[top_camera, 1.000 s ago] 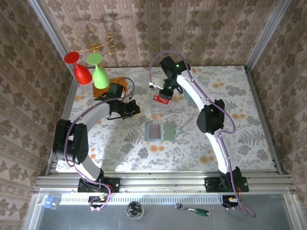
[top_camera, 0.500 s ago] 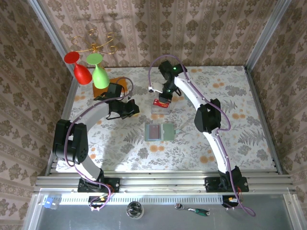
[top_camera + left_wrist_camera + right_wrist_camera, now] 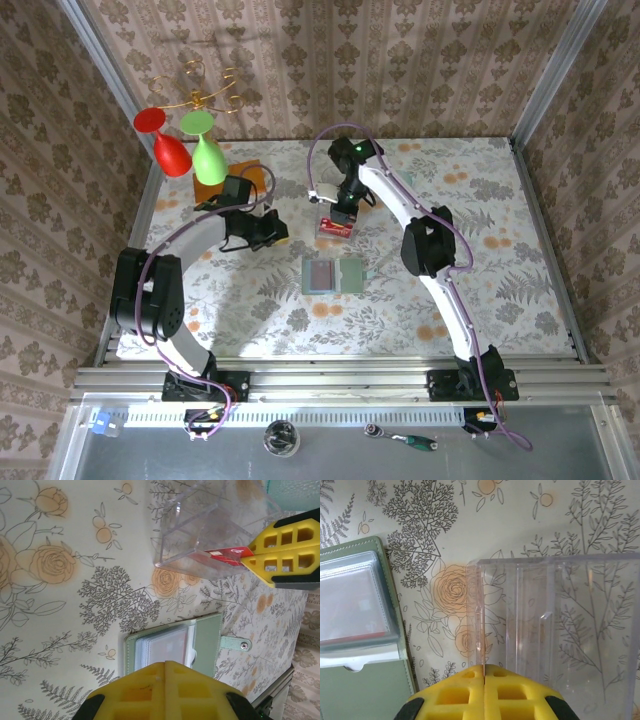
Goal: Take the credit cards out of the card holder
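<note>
I see the right jaws clamped on a red credit card [image 3: 226, 554] at the clear box [image 3: 200, 525], just beyond the open card holder [image 3: 352, 274] on the tabletop [image 3: 490, 250]. Left jaws together, empty.

R-wrist view: card holder [image 3: 365, 695] past frame edge; L-wrist view: red card [image 3: 225, 555] end inside R pincer [image 3: 248, 556].

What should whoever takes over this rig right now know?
Left tool: shut, empty, near the open pale grey-green two-panel card holder.
Right tool: shut on one red plastic credit card, at the clear plastic box.
Done: that card is out of the holder.
Left: probably release it into the box, then pull the reddish card showing in the holder's clear sleeve.
</note>
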